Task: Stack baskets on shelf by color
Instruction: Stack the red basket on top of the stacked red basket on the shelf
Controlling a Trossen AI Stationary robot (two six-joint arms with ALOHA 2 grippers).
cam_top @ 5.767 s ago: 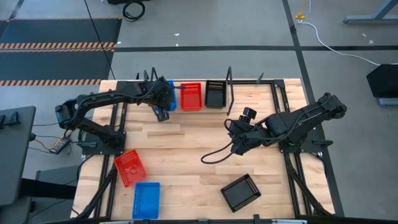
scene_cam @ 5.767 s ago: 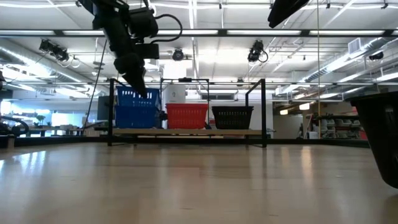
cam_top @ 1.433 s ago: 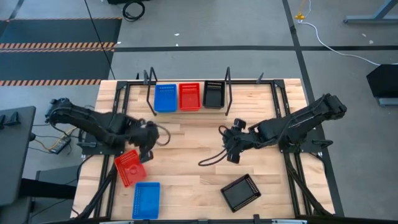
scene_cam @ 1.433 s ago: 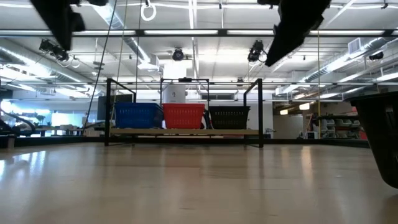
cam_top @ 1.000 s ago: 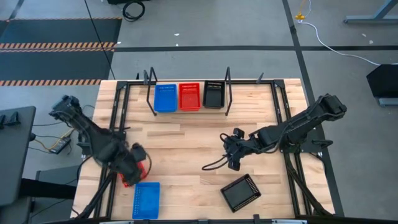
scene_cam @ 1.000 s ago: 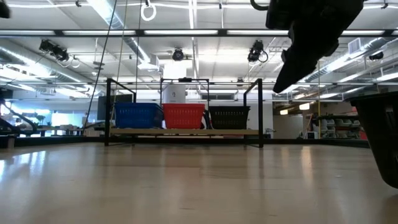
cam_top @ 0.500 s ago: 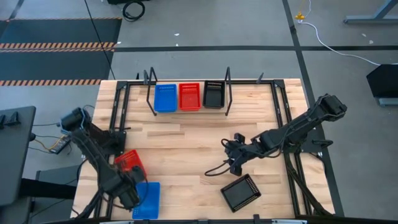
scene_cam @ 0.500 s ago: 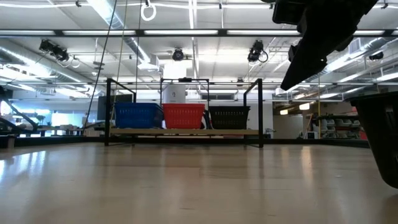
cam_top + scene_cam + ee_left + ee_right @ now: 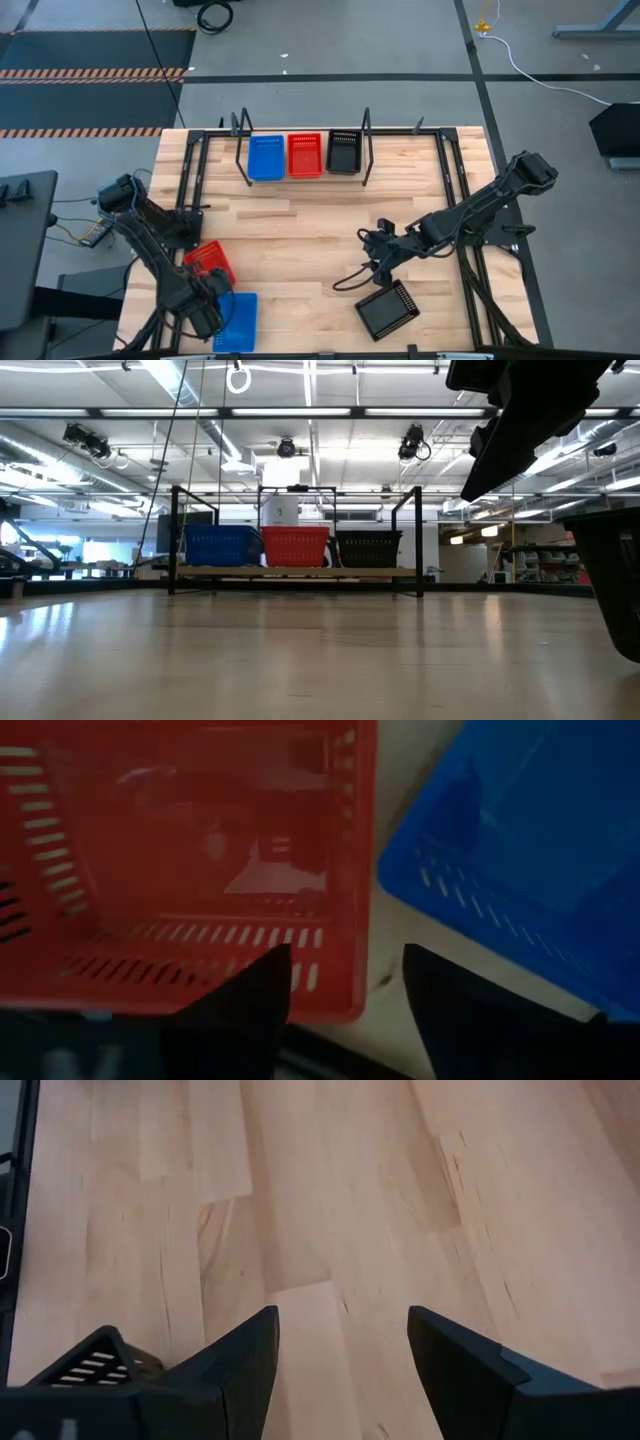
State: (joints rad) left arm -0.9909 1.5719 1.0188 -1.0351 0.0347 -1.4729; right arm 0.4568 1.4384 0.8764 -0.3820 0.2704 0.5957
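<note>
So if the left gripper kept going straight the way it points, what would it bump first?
Probably the red basket: the left gripper, jaws open, straddles its near corner, with the blue basket just beside. Depth is unclear.

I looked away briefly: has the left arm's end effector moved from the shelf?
Yes. The left end effector has left the shelf for the table's near-left corner.

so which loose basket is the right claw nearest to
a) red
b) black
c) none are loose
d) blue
b: in the high view the right claw hangs just above the black basket at the table's near right, while the red basket and blue basket lie far over by the left arm.
</note>
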